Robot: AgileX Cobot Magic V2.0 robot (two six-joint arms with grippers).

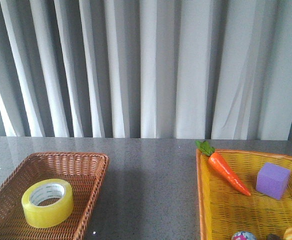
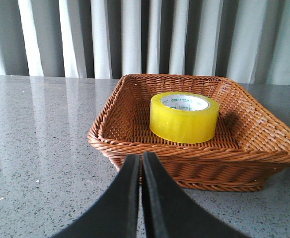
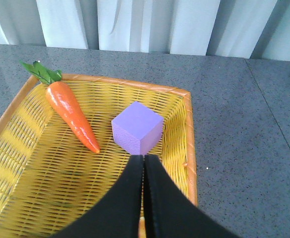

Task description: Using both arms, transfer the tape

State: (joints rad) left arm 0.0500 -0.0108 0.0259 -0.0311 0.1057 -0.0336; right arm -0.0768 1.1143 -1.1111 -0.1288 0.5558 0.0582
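Left gripper (image 2: 141, 163): black fingers pressed together, nothing between them, poised just outside the near wall of the brown wicker basket (image 1: 93, 197).
Brown wicker basket: on the left side of the grey speckled table (image 1: 151, 190), rectangular.
Tape (image 1: 47, 202): translucent yellow roll with white printed core, lying flat on the brown basket's floor, hole upward, alone in it.
Yellow wicker basket (image 1: 202, 200): right side of the table, well apart from the brown one.
Carrot (image 1: 227, 172): orange with green leaves, lying diagonally, leaves over the yellow basket's far left corner.
Purple cube (image 1: 273, 180): just right of the carrot, not touching it.
Right gripper (image 3: 144, 163): fingers closed together, empty, above the yellow basket near the cube.
Grey pleated curtain (image 1: 146, 65): behind the table.
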